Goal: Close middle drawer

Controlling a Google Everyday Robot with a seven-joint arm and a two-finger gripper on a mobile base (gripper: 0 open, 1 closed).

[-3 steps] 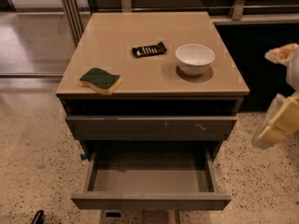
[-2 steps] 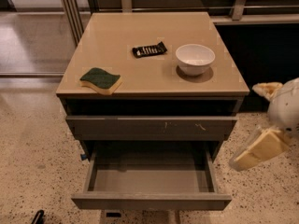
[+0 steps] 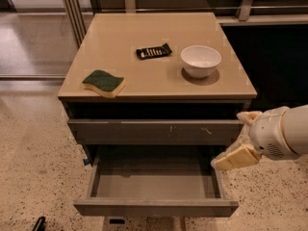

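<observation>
The middle drawer [image 3: 155, 208] is pulled far out of the grey cabinet, low in the camera view. Its plain grey front faces me and its grey box interior [image 3: 154, 181] holds nothing. Above it sits a shut grey drawer front with pale scratch marks [image 3: 156, 130]. My gripper [image 3: 242, 137] comes in from the right, beside the cabinet's right front corner and just above the open drawer's right side wall. Its two pale fingers are spread apart and hold nothing; the lower fingertip [image 3: 230, 160] is close to the drawer's right wall.
On the tan cabinet top [image 3: 144, 32] lie a green and yellow sponge [image 3: 103, 83], a dark snack packet [image 3: 153, 51] and a white bowl [image 3: 200, 60]. A metal frame with glass [image 3: 72, 13] stands at the back left. A dark object [image 3: 38, 223] lies on the speckled floor at the lower left.
My gripper has moved left and down, from the right edge of the view to the open drawer's right side. The drawer and the things on top have not moved.
</observation>
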